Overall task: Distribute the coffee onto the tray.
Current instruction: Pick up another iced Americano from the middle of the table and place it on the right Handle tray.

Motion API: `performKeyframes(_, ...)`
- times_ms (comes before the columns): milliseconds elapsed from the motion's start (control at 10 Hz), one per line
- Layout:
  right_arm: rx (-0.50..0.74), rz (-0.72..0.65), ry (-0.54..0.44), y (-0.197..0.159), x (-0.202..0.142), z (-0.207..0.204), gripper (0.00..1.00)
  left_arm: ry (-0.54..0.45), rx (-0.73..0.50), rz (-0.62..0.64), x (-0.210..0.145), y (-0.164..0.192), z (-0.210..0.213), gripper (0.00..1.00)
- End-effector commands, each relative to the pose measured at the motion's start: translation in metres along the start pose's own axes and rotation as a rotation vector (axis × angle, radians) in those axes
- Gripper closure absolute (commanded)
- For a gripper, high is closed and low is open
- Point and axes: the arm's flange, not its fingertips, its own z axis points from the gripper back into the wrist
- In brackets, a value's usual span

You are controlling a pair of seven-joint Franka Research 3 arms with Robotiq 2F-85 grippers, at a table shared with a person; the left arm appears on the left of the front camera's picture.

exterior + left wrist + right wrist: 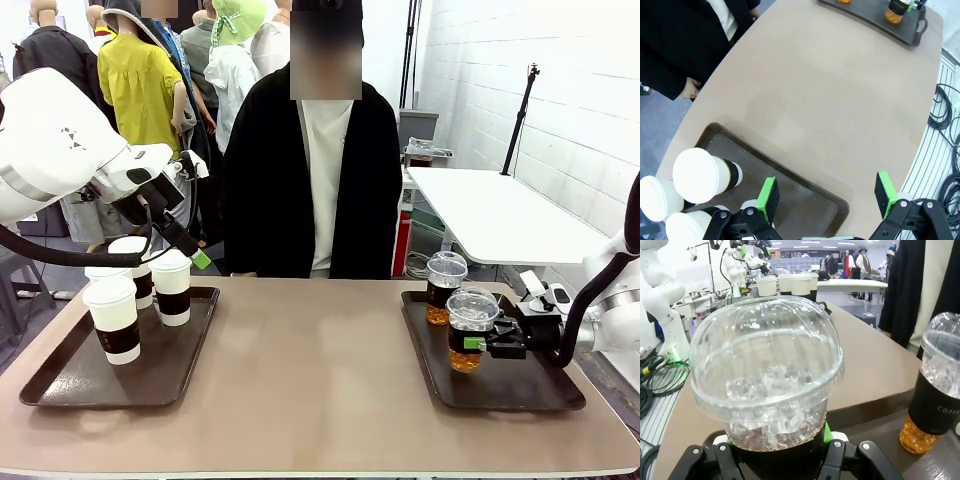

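Just above the right tray (560, 395), the near iced cup (470, 330), clear dome lid, ice, brown drink, dark sleeve, is clamped at its sleeve between the fingers of the right hand (487, 343); in the right wrist view the same cup (767, 390) rises directly above that hand (777, 450), green pads touching both sides. Second iced cup (445, 288) stands just beyond it on the same tray, apart from the hand. Left tray (60, 385) carries the lidded paper cups (113, 318). Left hand (195, 255) hovers above the rear cups, jaws wide, nothing between them (827, 197). Both trays rest on the counter (310, 380); a person (310, 170) stands at the far side.
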Motion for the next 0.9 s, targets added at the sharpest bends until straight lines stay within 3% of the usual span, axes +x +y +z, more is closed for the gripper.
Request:
performKeyframes(0, -0.006, 0.019, -0.055, -0.009, 0.000, -0.002, 0.38, -0.006, -0.015, -0.006, -0.002, 0.001, 0.002, 0.00)
performKeyframes(800, -0.004, -0.029, -0.056, -0.018, -0.012, -0.009, 0.38, -0.006, -0.015, -0.006, -0.002, 0.001, 0.002, 0.00)
